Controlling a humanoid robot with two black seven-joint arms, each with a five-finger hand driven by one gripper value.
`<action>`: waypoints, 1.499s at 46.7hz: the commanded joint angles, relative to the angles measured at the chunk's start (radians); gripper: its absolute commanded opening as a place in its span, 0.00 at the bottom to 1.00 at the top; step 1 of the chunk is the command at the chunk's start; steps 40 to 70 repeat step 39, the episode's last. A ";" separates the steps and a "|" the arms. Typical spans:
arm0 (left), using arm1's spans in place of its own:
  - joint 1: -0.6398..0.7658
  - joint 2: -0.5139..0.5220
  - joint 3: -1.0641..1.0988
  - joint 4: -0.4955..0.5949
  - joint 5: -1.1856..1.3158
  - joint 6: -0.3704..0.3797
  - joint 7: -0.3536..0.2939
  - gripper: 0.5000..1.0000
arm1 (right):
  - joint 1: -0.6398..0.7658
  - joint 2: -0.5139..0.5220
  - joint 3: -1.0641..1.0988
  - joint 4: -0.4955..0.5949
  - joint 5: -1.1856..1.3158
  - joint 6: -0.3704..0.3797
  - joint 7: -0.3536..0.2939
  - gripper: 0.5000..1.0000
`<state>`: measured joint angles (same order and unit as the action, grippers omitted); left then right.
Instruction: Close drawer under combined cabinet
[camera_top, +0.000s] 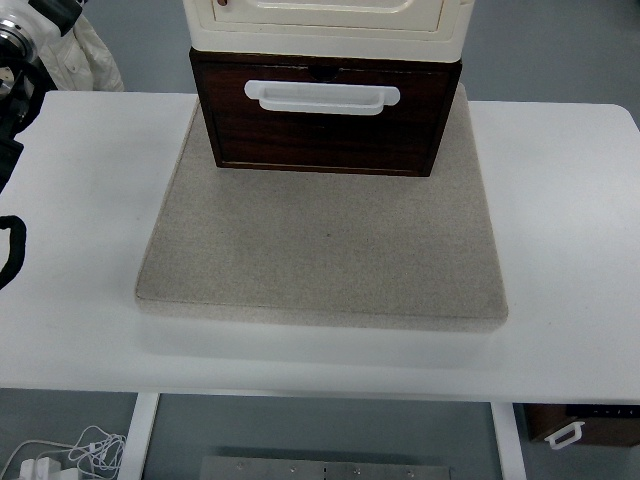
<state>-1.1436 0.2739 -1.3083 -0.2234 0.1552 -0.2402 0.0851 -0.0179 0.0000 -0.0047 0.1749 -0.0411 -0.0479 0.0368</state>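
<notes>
The combined cabinet has a cream upper unit (330, 25) and, under it, a dark brown wooden drawer (325, 125) with a white bar handle (322, 97). It stands at the back of a grey felt mat (320, 260). The drawer front sits slightly forward of the cream unit, and a strip of its top edge shows. Parts of my left arm (18, 70) show at the upper left edge. A black curved piece (10, 250) juts in lower on the left edge, well away from the drawer. I cannot tell whether it belongs to the hand. No right arm shows.
The mat lies on a white table (570, 200). Under the table at the lower right is another brown box with a white handle (585, 425). White cables and a plug (70, 455) lie on the floor at the lower left.
</notes>
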 joint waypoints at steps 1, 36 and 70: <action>0.021 -0.016 0.000 -0.001 -0.040 -0.024 -0.001 1.00 | 0.000 0.000 -0.003 0.000 0.001 0.000 0.000 0.90; 0.059 -0.114 0.000 0.003 -0.189 -0.053 -0.030 1.00 | 0.006 0.000 -0.001 0.003 -0.003 0.005 0.002 0.90; 0.062 -0.117 0.000 0.003 -0.189 -0.053 -0.038 1.00 | 0.009 0.000 -0.003 0.003 -0.003 0.005 0.000 0.90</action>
